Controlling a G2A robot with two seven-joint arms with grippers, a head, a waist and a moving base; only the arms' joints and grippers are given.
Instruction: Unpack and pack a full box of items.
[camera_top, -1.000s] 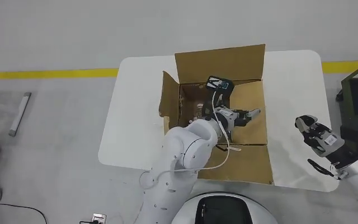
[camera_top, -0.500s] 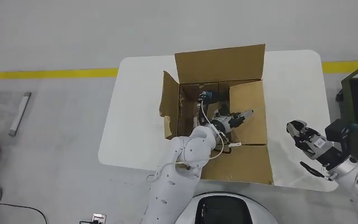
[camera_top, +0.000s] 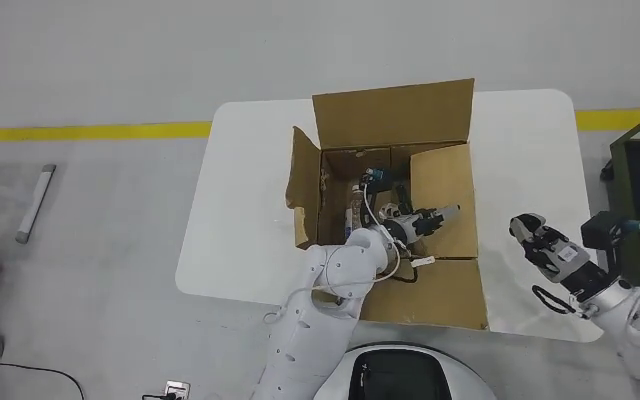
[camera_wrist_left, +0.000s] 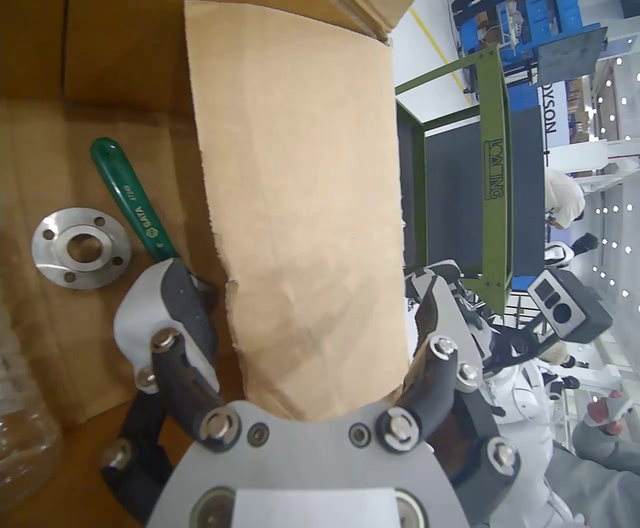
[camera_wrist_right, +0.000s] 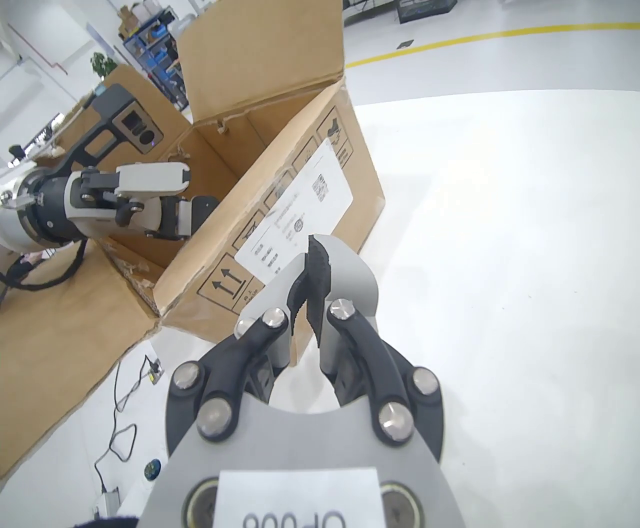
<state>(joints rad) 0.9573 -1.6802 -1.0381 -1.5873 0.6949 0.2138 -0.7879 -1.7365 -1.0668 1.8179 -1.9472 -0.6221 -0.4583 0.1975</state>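
L gripper (camera_wrist_left: 300, 277) dropped lower into box (camera_top: 400, 115), jaws wide astride side flap (camera_wrist_left: 300, 150), holding nothing; R gripper (camera_wrist_right: 310, 270) closed, empty. Unpacking, I reckon; next needs side flap pushed open.

bottle (camera_wrist_left: 17, 400) cut off, green tool (camera_wrist_left: 131, 199) — head hidden

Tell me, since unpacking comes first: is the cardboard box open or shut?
Open: the cardboard box has all its flaps but one spread, and a flange shows on its floor.
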